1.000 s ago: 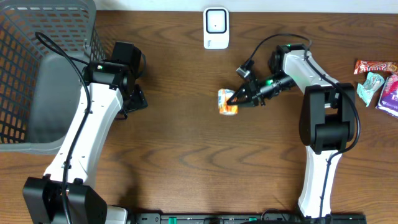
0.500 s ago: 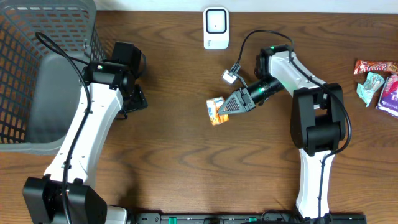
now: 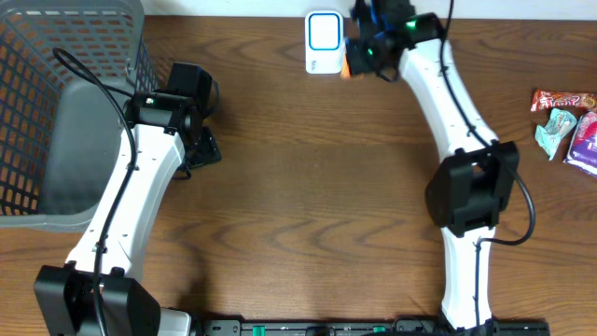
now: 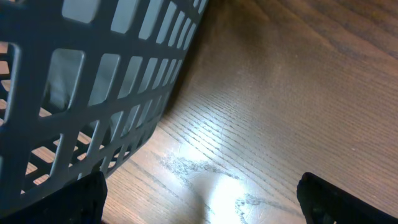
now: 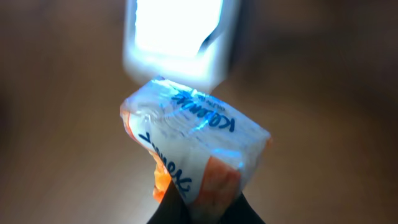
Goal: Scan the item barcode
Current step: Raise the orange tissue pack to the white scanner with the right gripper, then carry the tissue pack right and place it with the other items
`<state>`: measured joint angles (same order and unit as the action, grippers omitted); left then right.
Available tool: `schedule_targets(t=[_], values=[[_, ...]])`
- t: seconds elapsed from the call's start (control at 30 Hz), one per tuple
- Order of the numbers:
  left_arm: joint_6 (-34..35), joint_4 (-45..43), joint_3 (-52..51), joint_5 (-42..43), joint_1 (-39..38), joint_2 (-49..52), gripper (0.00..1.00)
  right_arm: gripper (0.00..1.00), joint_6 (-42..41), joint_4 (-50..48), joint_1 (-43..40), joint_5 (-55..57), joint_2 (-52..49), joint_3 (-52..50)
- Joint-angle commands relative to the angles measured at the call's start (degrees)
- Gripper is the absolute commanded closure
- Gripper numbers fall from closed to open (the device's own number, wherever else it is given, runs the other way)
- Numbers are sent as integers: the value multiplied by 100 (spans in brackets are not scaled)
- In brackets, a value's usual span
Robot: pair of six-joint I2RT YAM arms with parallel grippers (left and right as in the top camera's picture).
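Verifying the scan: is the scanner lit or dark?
Lit: the scanner face glows bright white, close to the packet held in the right gripper.

The scanner [image 3: 324,42] stands at the far edge of the table [image 3: 308,205], near its middle. Just right of the scanner, close against its side, is the tissue pack [image 3: 346,64], in the right gripper [image 3: 354,58]. Far left of the scanner sits the basket [image 3: 56,56]. The left gripper [image 3: 203,147] is between them, nearer to the basket wall. Far right of the scanner, three snack packets [image 3: 566,121] lie close together
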<state>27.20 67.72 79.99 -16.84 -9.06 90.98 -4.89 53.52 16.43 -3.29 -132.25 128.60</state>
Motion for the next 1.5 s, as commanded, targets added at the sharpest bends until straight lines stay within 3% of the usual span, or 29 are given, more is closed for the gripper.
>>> schedule_targets(t=[0.0, 0.2, 0.43, 0.5, 0.63, 0.83, 1.03, 1.13, 1.2, 1.3, 1.33, 1.37, 1.4, 1.43, 1.47], values=[[55, 37, -31, -35, 11, -37, 2, 99, 234, -787, 466, 3040, 22, 87], [55, 37, -31, -35, 11, -37, 2, 99, 1596, -2367, 933, 3169, -422, 39], [52, 37, -31, -35, 11, -37, 2, 99, 1547, -2885, 1067, 3171, -772, 39], [55, 37, -31, -35, 11, -37, 2, 99, 1182, -2844, 1032, 3202, -769, 44], [55, 37, -31, -35, 11, -37, 2, 99, 297, -2527, 852, 3851, -549, 83], [55, 37, -31, -35, 11, -37, 2, 99, -538, -1305, 42, 4085, -111, 83], [52, 37, -31, -35, 11, -37, 2, 98, -890, 581, -1309, 4129, -111, 28], [55, 37, -31, -35, 11, -37, 2, 99, -988, 981, -1862, 4030, -122, -111], [55, 37, -31, -35, 11, -37, 2, 85, -957, 1051, -2225, 3814, -122, -223], [55, 37, -31, -35, 11, -37, 2, 83, -835, 1121, -2645, 3644, -122, -367], [55, 37, -31, -35, 11, -37, 2, 75, -835, 1119, -2813, 3508, -122, -442], [55, 37, -31, -35, 11, -37, 2, 64, -833, 1123, -2920, 3403, -122, -487], [55, 37, -31, -35, 11, -37, 2, 44, -833, 1147, -3005, 3270, -122, -509], [55, 37, -31, -35, 11, -37, 2, 17, -833, 1176, -3075, 3095, -122, -509], [55, 37, -31, -35, 11, -37, 2, 1, -833, 1211, -3121, 2986, -120, -507]])
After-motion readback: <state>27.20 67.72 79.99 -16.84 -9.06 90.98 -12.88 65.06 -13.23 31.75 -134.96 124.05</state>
